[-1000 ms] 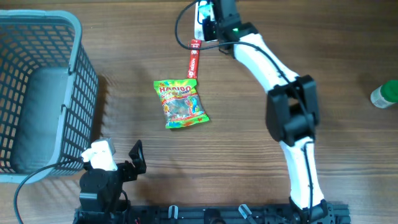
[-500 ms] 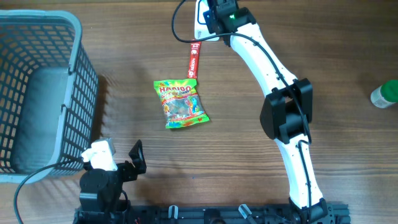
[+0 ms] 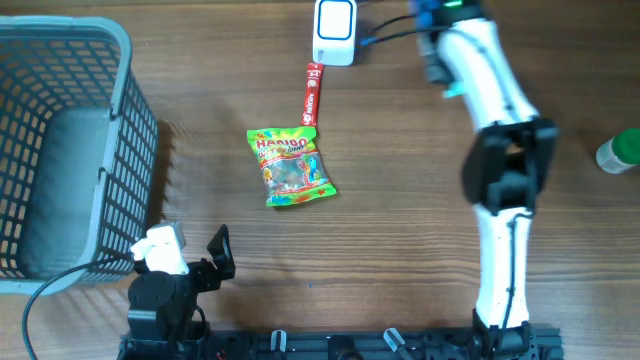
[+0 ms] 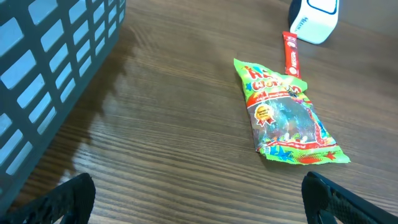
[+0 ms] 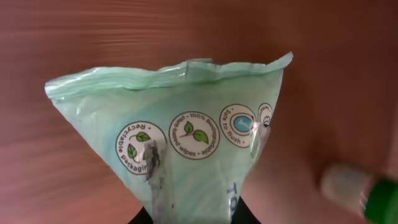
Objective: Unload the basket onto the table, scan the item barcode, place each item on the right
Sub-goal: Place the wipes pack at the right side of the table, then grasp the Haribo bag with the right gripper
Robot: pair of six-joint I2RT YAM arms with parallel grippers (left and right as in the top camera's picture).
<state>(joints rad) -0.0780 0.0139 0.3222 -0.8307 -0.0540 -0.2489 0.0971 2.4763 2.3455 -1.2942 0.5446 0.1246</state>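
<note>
Noted pale green packet (image 5: 186, 149) pinched at one end in closed right hand (image 5: 189, 216), just right of scanner (image 3: 334, 32); judged carried away from scanner, to be let go at right. Found left hand (image 4: 202, 199) open, empty, well nearside of scanner. Logged free worktop (image 3: 400, 200) right of scanner; sweets bag (image 3: 290, 167), red bar (image 3: 312, 95) close on its near side

Left arm (image 3: 160, 295) sits folded low at the near table edge, left gripper (image 4: 199, 202) spread wide. Right arm (image 3: 495, 100) stretches to the far edge, right gripper (image 5: 189, 218) clamped on a pale green pouch (image 5: 186, 137).
</note>
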